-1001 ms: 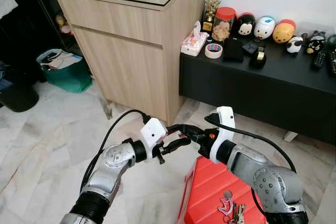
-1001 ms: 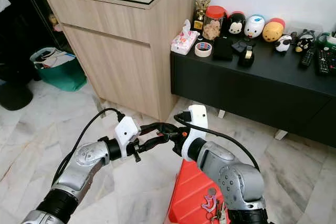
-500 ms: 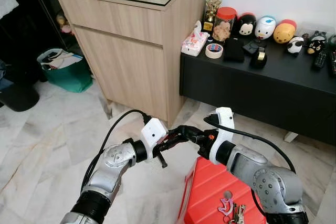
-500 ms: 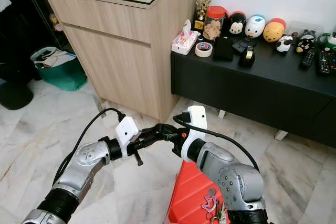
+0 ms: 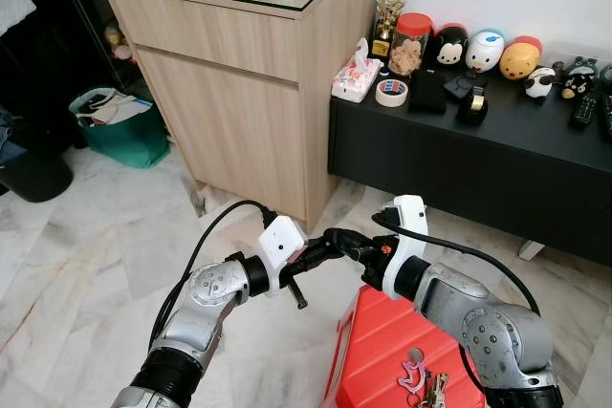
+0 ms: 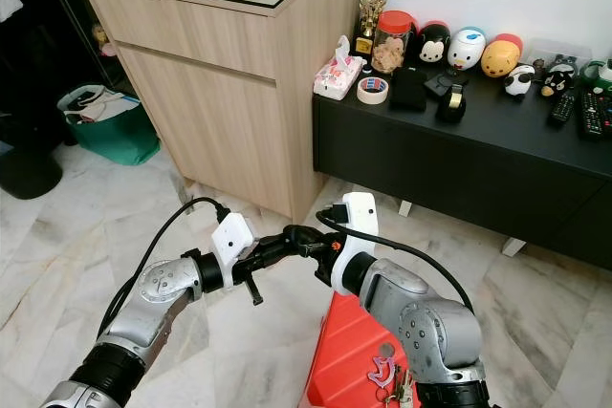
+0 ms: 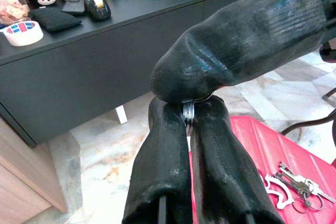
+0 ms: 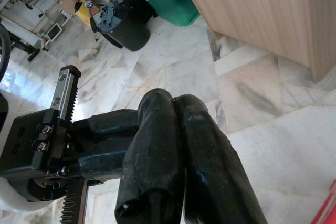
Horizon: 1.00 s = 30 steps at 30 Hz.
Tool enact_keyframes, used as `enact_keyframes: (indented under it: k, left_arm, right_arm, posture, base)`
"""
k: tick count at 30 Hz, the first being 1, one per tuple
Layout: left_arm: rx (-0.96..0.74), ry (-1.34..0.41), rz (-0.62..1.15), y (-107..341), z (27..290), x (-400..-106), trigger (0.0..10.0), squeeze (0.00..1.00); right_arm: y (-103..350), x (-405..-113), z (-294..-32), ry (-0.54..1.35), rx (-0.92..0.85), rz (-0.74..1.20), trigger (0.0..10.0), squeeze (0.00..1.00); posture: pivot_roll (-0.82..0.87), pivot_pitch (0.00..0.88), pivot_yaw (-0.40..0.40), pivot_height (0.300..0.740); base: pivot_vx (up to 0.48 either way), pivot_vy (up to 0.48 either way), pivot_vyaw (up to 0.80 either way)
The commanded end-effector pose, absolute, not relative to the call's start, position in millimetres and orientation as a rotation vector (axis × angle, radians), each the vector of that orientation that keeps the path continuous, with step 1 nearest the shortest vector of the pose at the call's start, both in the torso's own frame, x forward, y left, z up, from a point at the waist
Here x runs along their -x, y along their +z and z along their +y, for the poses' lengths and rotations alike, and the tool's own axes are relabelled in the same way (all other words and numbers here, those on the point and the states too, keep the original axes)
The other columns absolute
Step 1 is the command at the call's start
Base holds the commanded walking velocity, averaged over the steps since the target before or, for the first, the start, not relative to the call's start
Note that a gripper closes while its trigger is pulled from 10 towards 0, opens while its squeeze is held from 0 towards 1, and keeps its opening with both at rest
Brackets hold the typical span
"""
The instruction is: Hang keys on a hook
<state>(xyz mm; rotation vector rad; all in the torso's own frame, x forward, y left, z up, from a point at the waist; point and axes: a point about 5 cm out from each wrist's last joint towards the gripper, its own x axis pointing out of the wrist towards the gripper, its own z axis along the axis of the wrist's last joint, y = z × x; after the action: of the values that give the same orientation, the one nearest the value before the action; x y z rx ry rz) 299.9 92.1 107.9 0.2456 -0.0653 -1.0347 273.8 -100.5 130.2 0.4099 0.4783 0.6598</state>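
My left gripper point(image 5: 323, 246) and right gripper point(image 5: 335, 235) meet tip to tip in front of me, above the floor. In the left wrist view the left gripper point(image 7: 187, 109) is shut on a thin metal ring point(image 7: 187, 116), and a right finger point(image 7: 236, 40) presses on top of it. My right gripper point(image 8: 173, 98) has its fingers pressed together; nothing can be seen between them. A bunch of keys point(image 5: 432, 389) with a pink clip point(image 5: 413, 372) lies on a red case point(image 5: 378, 341) below my right arm.
A wooden cabinet point(image 5: 239, 93) stands ahead on the left. To its right a low black sideboard point(image 5: 478, 160) carries toys, tape and remotes. A green bag point(image 5: 120, 126) and a black bin point(image 5: 33, 174) sit at far left. Marble floor lies between.
The left gripper's fingers were spread a second ago and are now shut, tips against the right gripper. The arms have barely shifted.
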Motion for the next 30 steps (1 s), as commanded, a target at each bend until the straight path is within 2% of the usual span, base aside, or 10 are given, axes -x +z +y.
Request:
enact_keyframes:
  k: [1, 16, 17, 18, 19, 24, 25, 30]
  left_arm:
    - [-0.251, -1.037, -0.073, 109.2, 93.4, -300.7, 0.0, 0.00]
    - [-0.247, -1.050, -0.066, 108.7, 93.0, -300.6, 0.0, 0.00]
    - [-0.247, -1.051, -0.066, 108.7, 93.0, -300.6, 0.0, 0.00]
    - [-0.247, -1.051, -0.065, 108.6, 92.9, -300.6, 0.0, 0.00]
    - [-0.246, -1.050, -0.064, 108.5, 93.0, -300.6, 0.0, 0.00]
    - [-0.243, -1.051, -0.060, 108.5, 92.7, -300.8, 0.0, 0.00]
    - [-0.243, -1.052, -0.059, 108.4, 92.7, -300.8, 0.0, 0.00]
    - [-0.245, -1.057, -0.056, 108.3, 92.6, -300.8, 0.0, 0.00]
  right_arm:
    - [129.0, -272.8, -102.0, 0.651, -0.399, 0.477, 10.0, 0.00]
    - [128.5, -277.6, -104.4, 0.627, -0.338, 0.442, 10.0, 0.00]
    - [129.3, -277.8, -104.2, 0.630, -0.340, 0.436, 10.0, 0.05]
    - [130.0, -278.2, -104.2, 0.631, -0.341, 0.429, 10.0, 0.94]
    - [130.6, -278.8, -104.4, 0.628, -0.337, 0.422, 10.0, 1.00]
    - [134.8, -286.2, -108.1, 0.564, -0.360, 0.357, 10.0, 1.00]
    - [136.7, -287.8, -109.4, 0.551, -0.365, 0.337, 10.0, 0.00]
    - [144.1, -296.0, -118.4, 0.473, -0.422, 0.268, 10.0, 0.00]
  posture:
    - [0.01, 0.098, 0.021, 0.740]
    - [0.01, 0.098, 0.021, 0.740]
    - [0.01, 0.098, 0.021, 0.740]
    - [0.01, 0.098, 0.021, 0.740]
    - [0.01, 0.098, 0.021, 0.740]
    - [0.01, 0.103, 0.021, 0.740]
    - [0.01, 0.103, 0.021, 0.740]
    - [0.01, 0.103, 0.021, 0.740]
  base:
    - [0.000, 0.000, 0.00]
    - [0.000, 0.000, 0.00]
    - [0.000, 0.000, 0.00]
    - [0.000, 0.000, 0.00]
    - [0.000, 0.000, 0.00]
    - [0.000, 0.000, 0.00]
    - [0.000, 0.000, 0.00]
    - [0.000, 0.000, 0.00]
